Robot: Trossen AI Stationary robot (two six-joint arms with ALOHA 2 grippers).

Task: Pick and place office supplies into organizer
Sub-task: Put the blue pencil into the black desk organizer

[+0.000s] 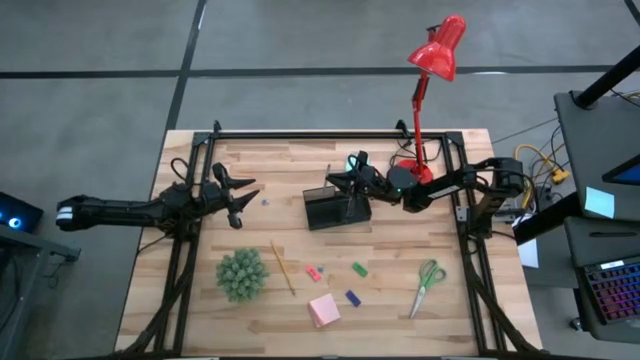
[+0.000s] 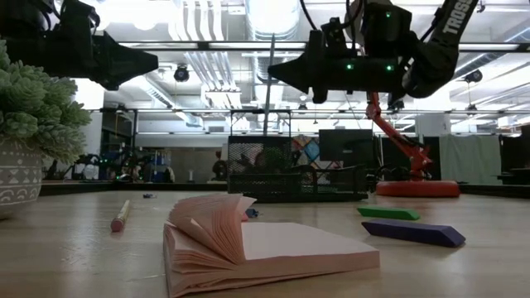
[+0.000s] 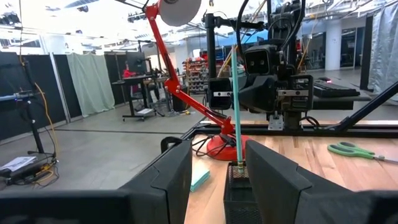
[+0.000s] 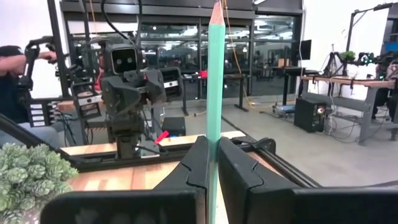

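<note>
Right gripper (image 1: 352, 180) pinches the teal pencil (image 4: 214, 93) upright over the organizer (image 1: 335, 208) mid-desk; left gripper (image 1: 243, 195) hangs spread near the desk's left edge.

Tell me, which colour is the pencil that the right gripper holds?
Teal. The pencil shows best in the right wrist view, pinched upright in the right gripper.

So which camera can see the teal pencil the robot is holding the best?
The right wrist view: the teal pencil stands upright, big and close, pinched in the right gripper. The left wrist view shows it farther off, its lower end in the organizer. From above it is barely visible, and the low view doesn't show it clearly.
</note>
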